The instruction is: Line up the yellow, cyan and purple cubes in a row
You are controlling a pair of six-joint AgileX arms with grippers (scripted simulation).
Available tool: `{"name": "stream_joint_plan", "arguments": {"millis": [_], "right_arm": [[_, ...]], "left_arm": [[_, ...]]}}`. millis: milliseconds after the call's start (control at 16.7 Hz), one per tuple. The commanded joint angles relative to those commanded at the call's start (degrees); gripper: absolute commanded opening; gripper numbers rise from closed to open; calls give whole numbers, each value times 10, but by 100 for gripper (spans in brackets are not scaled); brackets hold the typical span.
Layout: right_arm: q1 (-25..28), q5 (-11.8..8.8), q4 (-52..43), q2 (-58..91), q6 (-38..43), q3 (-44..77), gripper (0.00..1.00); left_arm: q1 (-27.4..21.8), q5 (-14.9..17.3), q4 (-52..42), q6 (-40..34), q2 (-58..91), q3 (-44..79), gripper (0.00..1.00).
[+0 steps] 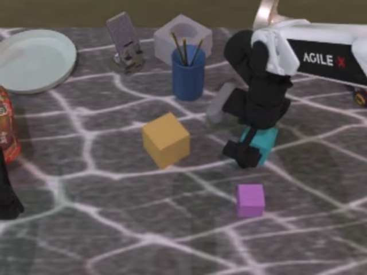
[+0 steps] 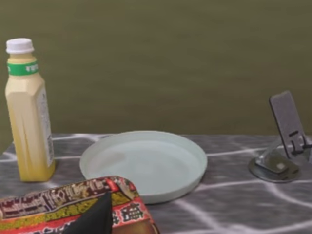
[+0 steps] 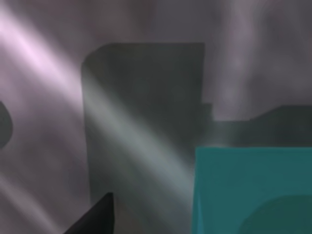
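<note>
The yellow cube (image 1: pixel 166 139) rests near the middle of the table. Toward the front right lies the small purple cube (image 1: pixel 250 200). Behind the purple cube is the cyan cube (image 1: pixel 266 140), partly covered by my right gripper (image 1: pixel 248 150), which is lowered right at it. In the right wrist view the cyan cube (image 3: pixel 253 190) sits to one side, and a gap separates it from the one dark fingertip (image 3: pixel 95 217) that shows, so the gripper is open. My left gripper (image 1: pixel 7 197) is parked at the table's left edge, open and holding nothing.
A blue cup (image 1: pixel 188 74) with sticks stands behind the yellow cube, with a pale grey holed block (image 1: pixel 183 34) and a phone stand (image 1: pixel 126 40) farther back. A pale plate (image 1: pixel 69 57), a snack packet (image 1: pixel 7 126) and a yellow bottle (image 2: pixel 28 112) occupy the left side.
</note>
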Motion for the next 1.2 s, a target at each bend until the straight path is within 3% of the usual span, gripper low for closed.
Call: {"name": "stream_joint_plan", "arguments": {"millis": [240,1020,1200], "right_arm": [[0,0,3,2,0,-2,100],[0,0,3,2,0,-2,2],[0,0,3,2,0,-2,0]], "left_arm": [[0,0,0,0,0,0,100],[0,0,0,0,0,0,100],[0,0,0,0,0,0,100]]}}
